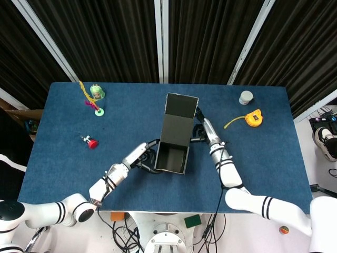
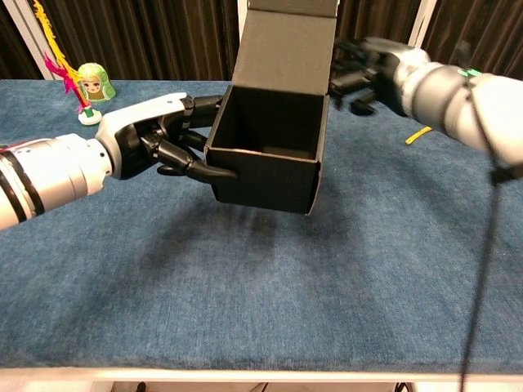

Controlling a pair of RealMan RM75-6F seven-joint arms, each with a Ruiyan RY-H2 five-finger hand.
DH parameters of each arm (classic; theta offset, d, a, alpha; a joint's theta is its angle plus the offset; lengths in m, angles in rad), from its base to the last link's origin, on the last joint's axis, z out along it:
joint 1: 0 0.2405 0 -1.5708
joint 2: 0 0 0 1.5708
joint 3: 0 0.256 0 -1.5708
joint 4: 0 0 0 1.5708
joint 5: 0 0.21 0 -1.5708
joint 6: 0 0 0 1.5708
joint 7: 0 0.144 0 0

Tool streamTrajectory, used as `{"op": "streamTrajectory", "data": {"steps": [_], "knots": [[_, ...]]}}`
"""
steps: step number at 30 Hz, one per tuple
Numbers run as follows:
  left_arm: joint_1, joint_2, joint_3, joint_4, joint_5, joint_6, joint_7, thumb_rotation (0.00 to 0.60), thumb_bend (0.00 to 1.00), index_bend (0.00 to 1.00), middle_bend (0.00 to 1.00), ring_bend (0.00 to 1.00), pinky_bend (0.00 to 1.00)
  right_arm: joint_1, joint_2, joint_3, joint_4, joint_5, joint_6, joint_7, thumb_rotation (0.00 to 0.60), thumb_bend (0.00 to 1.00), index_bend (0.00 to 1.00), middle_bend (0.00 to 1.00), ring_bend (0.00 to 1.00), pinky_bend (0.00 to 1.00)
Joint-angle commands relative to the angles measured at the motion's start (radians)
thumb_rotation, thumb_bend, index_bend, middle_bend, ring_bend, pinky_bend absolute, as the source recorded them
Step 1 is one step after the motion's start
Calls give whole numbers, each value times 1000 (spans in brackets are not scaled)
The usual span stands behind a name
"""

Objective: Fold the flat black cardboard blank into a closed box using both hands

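Note:
The black cardboard box is open on top, with its lid flap standing up at the back. In the chest view the box is tilted and raised off the blue table, with a shadow beneath it. My left hand grips the box's left wall, and its dark fingers wrap the lower left edge. My right hand is against the box's right side by the lid hinge. Its fingers curl at that edge, and the box hides whether they grip it.
A green-haired doll on a stand is at the far left, and a small red object lies nearer me. A yellow tape measure and a grey cup sit at the far right. Dark curtains hang behind the table.

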Motion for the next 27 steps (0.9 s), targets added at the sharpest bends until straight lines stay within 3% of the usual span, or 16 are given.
{"op": "streamTrajectory", "data": {"steps": [1,7,12,15,18,22,27], "knots": [[-5,-11,-2,17,-23,-30,25,600,63,505,541,693,991,35,-37,57,-26,7,9,1,600,46,33,238,690,1000],[-9,-31,-6,65,-68,-88,45,600,63,502,535,692,991,27,16,41,-170,-45,-23,-7,600,11,33,281,706,1000],[-13,-53,-21,110,-123,-141,78,600,63,472,508,691,991,28,71,-42,-275,-54,-48,-105,600,0,33,318,715,1000],[-4,-78,-46,132,-172,-146,109,600,63,460,502,691,980,54,109,-106,-305,-63,-49,-232,600,0,42,328,721,1000],[3,-100,-65,152,-212,-143,151,600,62,438,495,691,958,85,108,-159,-313,-63,36,-416,600,0,79,330,724,1000],[7,-112,-83,163,-249,-155,204,600,63,362,414,691,962,114,61,-191,-306,-49,172,-614,600,0,133,343,737,1000],[14,-116,-87,168,-259,-145,276,600,62,205,298,691,970,138,4,-199,-271,-19,227,-723,600,0,179,346,740,1000]]}}
